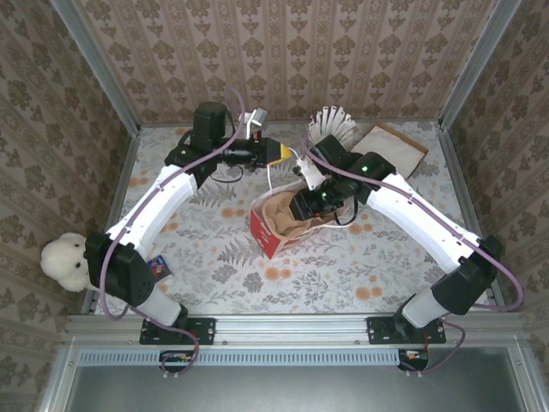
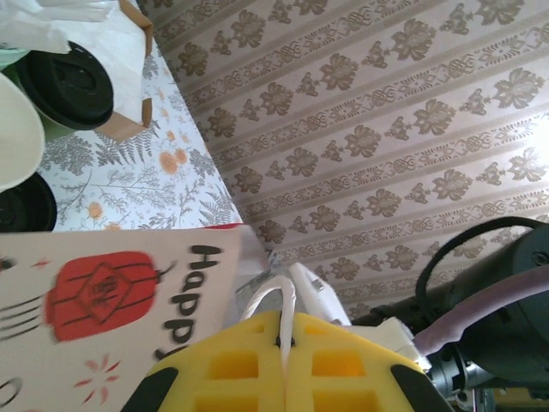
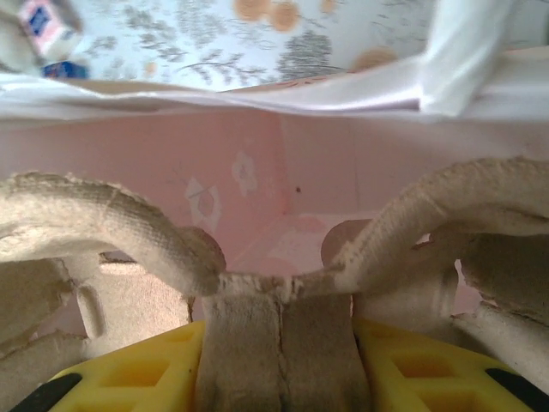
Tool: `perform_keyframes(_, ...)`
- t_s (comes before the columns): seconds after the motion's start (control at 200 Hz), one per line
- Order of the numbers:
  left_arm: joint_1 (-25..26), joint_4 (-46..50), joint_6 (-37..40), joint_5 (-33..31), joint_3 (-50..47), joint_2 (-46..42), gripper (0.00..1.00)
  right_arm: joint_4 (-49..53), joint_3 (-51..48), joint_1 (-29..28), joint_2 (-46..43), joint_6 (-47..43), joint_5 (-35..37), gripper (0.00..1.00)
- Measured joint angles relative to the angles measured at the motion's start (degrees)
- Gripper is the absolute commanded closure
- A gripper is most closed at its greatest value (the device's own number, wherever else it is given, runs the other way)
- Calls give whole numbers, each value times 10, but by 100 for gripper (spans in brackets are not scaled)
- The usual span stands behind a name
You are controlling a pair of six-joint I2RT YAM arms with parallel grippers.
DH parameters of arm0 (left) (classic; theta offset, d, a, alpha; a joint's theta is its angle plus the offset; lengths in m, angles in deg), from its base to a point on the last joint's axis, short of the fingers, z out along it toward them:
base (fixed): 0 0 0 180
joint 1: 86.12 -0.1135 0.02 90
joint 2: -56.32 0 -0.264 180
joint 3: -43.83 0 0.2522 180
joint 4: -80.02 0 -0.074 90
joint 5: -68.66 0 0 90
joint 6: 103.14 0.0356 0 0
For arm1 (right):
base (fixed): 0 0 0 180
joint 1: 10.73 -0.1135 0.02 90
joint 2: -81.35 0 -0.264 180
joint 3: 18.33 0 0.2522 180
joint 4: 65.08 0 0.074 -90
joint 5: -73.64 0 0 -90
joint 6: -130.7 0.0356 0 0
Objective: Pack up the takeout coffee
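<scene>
The takeout coffee (image 2: 64,86), a green cup w/ black lid, is seen on the table (image 2: 163,184), apparently upright, outside and beyond the paper bag (image 1: 268,233). A second black lid (image 2: 21,203) is seen near it. The cup is judged not yet packed. A pulp carrier (image 3: 103,232) is gripped by its centre rib btwn the pads of the right gripper (image 3: 281,352). It is held at the bag's mouth, prob. so a cup can later be seated upright. The bag's white handle (image 2: 289,309) is pinched in the shut left gripper (image 2: 287,339) and drawn up & away, evidently so the mouth is held open for the other arm.
</scene>
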Motion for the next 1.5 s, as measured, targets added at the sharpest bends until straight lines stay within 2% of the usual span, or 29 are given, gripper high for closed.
perform_keyframes(0.145,-7,0,0,5,0,5,100,16,16,-4,8,23,50,57)
perform_keyframes(0.455,-15,-1,0,13,0,6,100,32,50,-7,78,74,87,57)
perform_keyframes(0.805,-27,-2,5,15,0,11,100,34,61,-12,89,97,121,57)
perform_keyframes(1.175,-32,-1,34,22,0,12,100,-14,48,15,58,155,78,57)
perform_keyframes(1.5,-29,5,43,24,0,12,100,-38,23,12,64,165,109,56)
